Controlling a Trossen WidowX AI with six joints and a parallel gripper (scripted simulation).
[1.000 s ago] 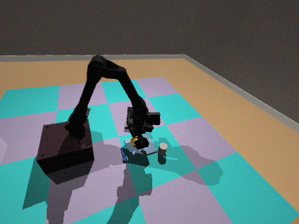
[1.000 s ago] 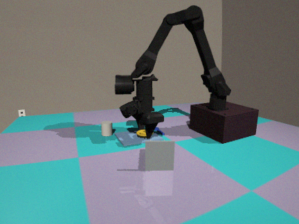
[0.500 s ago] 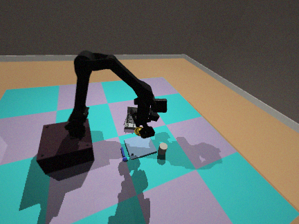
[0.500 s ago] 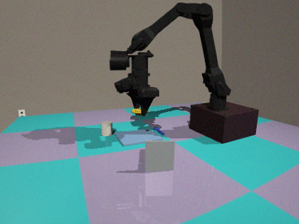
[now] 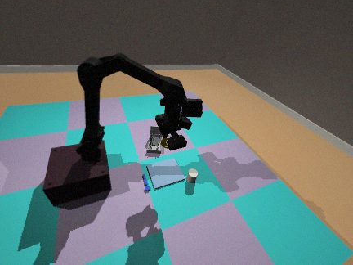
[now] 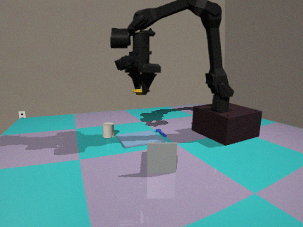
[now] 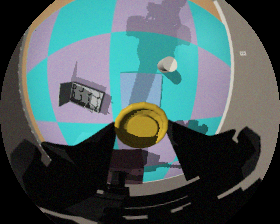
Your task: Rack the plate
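The yellow round plate (image 5: 165,143) (image 6: 136,90) (image 7: 141,131) is off the table, held nearly level by its sides. My gripper (image 5: 169,141) (image 6: 141,89) (image 7: 140,123) is shut on it, with one finger at each side in the wrist view. The grey dish rack (image 5: 155,129) (image 6: 162,157) (image 7: 65,94) stands on the table, lower than the plate and to its left in the wrist view. Its rails show in the top view and the wrist view; in the exterior view its tall end panel hides them.
A flat light-blue board (image 5: 165,179) (image 6: 130,143) (image 7: 153,90) lies near the rack. A whitish cylinder (image 5: 192,176) (image 6: 108,130) (image 7: 167,64) stands beside the board. A small blue utensil (image 5: 145,181) (image 6: 161,133) lies on the board's other side, towards the arm's dark base (image 5: 78,174) (image 6: 228,125).
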